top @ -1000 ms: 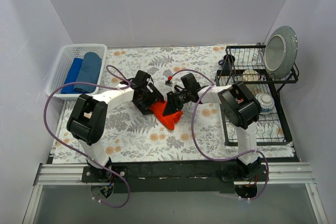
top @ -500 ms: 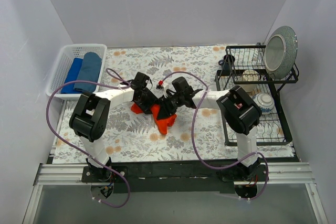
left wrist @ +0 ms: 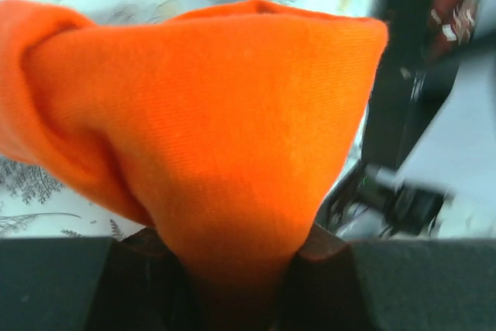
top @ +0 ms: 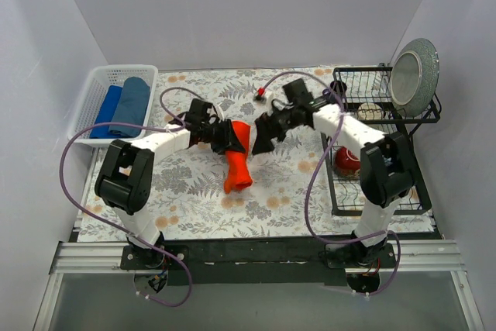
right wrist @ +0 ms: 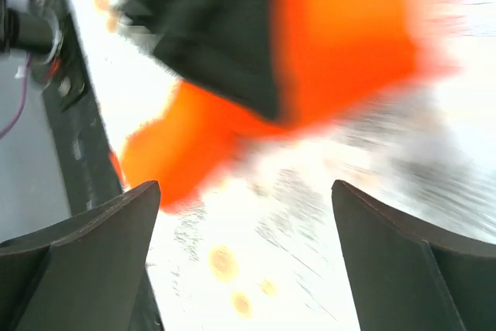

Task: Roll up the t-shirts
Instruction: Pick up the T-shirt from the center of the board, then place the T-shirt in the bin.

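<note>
The orange-red t-shirt [top: 236,164] is a bunched roll on the floral mat, its upper end lifted. My left gripper [top: 226,139] is shut on the middle of the roll. In the left wrist view the orange cloth [left wrist: 225,114] fills the frame and is pinched between the fingers of the left gripper [left wrist: 240,261]. My right gripper [top: 262,137] stands open just right of the shirt with nothing between its fingers [right wrist: 93,257]. The blurred right wrist view shows the shirt [right wrist: 349,36] beyond the right gripper [right wrist: 244,218]. Two rolled blue t-shirts [top: 124,106] lie in the white basket [top: 91,91].
A black dish rack [top: 403,191] stands at the right with a grey plate [top: 415,63] upright in it and a dark-red bowl [top: 346,162] inside. Purple cables loop over both arms. The basket sits at the mat's far left corner.
The right gripper opened, let go of the orange shirt and drew back up and right. The left gripper closed on the shirt's middle and raised it toward the back.
</note>
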{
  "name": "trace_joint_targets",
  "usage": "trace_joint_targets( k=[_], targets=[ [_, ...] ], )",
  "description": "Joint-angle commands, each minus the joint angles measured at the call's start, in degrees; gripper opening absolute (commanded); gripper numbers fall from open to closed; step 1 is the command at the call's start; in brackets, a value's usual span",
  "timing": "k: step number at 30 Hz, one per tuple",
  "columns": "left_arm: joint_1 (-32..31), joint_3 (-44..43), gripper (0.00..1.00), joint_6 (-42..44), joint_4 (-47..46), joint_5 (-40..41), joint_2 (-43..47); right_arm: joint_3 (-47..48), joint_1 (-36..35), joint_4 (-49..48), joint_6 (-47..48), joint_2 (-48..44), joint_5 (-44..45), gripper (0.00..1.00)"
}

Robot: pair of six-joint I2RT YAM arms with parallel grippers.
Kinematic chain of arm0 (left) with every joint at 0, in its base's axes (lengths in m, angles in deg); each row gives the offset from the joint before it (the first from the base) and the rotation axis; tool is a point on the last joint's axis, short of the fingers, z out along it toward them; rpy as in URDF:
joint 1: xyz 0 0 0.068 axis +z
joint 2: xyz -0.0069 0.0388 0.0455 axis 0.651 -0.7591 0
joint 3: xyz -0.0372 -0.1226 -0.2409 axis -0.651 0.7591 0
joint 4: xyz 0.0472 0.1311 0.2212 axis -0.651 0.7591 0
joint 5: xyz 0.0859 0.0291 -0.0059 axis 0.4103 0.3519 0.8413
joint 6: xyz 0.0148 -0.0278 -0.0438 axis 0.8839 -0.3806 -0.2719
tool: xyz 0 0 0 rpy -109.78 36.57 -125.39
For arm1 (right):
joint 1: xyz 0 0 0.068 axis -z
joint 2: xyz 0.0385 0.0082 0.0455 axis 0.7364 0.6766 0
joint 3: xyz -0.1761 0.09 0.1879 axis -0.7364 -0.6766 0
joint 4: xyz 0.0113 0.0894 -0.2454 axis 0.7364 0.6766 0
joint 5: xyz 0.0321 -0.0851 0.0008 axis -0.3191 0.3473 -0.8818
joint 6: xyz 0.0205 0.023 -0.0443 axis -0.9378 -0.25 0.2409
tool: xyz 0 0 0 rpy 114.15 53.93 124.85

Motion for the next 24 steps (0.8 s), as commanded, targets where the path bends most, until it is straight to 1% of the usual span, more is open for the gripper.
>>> trace_joint_targets(
  k=[1,2,3,4,5,6,7,8,9,10,12,13,14,15,17,18,20,21,23,24],
  targets=[
    [4.01,-17.32,0.0,31.07,17.4,-15.9,3.89,7.34,8.52,13.37,6.23,-3.72,-0.49,0.99],
    [4.98,-21.23,0.0,35.83,29.99,-16.52,2.4,7.52,8.98,13.55,6.93,-4.59,0.82,0.99],
    [7.42,-25.18,0.01,45.36,36.46,-18.01,-0.66,7.61,9.24,13.64,8.07,-5.12,1.18,0.99],
    [8.93,-30.01,0.02,49.89,42.88,-18.81,-2.78,7.52,9.16,13.73,8.25,-5.48,1.36,0.99],
    [10.68,-38.23,0.04,54.12,55.21,-19.86,-4.72,7.26,9.16,13.47,8.43,-6.18,1.19,0.99],
    [14.27,-43.62,0.04,59.03,61.08,-19.96,-6.65,6.65,9.16,12.77,7.39,-6.71,1.18,0.99],
    [16.65,-48.12,0.05,63.43,66.19,-20.48,-10.41,5.07,9.16,10.76,6.68,-7.32,1.18,0.99],
    [19.02,-53.21,0.05,61.39,67.02,-18.66,-10.8,4.1,9.16,9.96,6.33,-8.46,1.18,0.99],
    [25.14,-54.48,0.05,62.58,67.11,-18.73,-10.63,3.31,9.16,9.25,5.89,-8.82,1.36,0.99],
    [28.07,-55.19,0.03,68.17,67.03,-20.9,-9.15,1.39,9.16,8.64,5.8,-9.34,1.53,0.99],
    [33.69,-57.9,0.0,72.6,66.94,-20.67,-8.43,-0.21,9.24,7.67,5.79,-10.49,2.06,0.99],
    [34.94,-59.74,0.0,73.83,66.94,-17.35,-8.86,-1.0,9.33,7.31,6.06,-10.84,2.15,0.99],
    [36.26,-61.33,0.0,75.24,67.03,-16.45,-10.87,-2.4,9.24,6.79,5.97,-11.36,2.41,0.99],
    [39.32,-64.91,0.0,75.95,67.03,-16.09,-11.93,-3.28,9.33,6.61,5.97,-11.63,2.42,0.99],
    [42.41,-69.23,0.0,75.79,66.94,-16.0,-15.18,-5.56,9.51,6.08,5.62,-12.33,1.89,0.99],
    [45.04,-74.74,0.0,75.52,66.85,-15.83,-19.02,-6.19,9.59,5.38,5.53,-12.34,1.63,0.99],
    [47.16,-79.43,0.0,75.17,66.85,-15.48,-21.95,-7.24,9.68,5.12,5.01,-12.42,0.93,0.99],
    [48.48,-81.02,0.0,75.86,66.85,-15.13,-24.4,-8.03,9.68,4.77,5.0,-12.42,0.75,0.98],
    [49.19,-81.91,0.0,77.01,66.77,-13.29,-25.65,-8.48,10.03,4.76,4.92,-12.08,0.66,0.99],
    [49.63,-81.74,0.0,80.32,66.76,-12.15,-27.05,-8.74,10.47,4.76,4.74,-11.9,0.66,0.99]
  ],
)
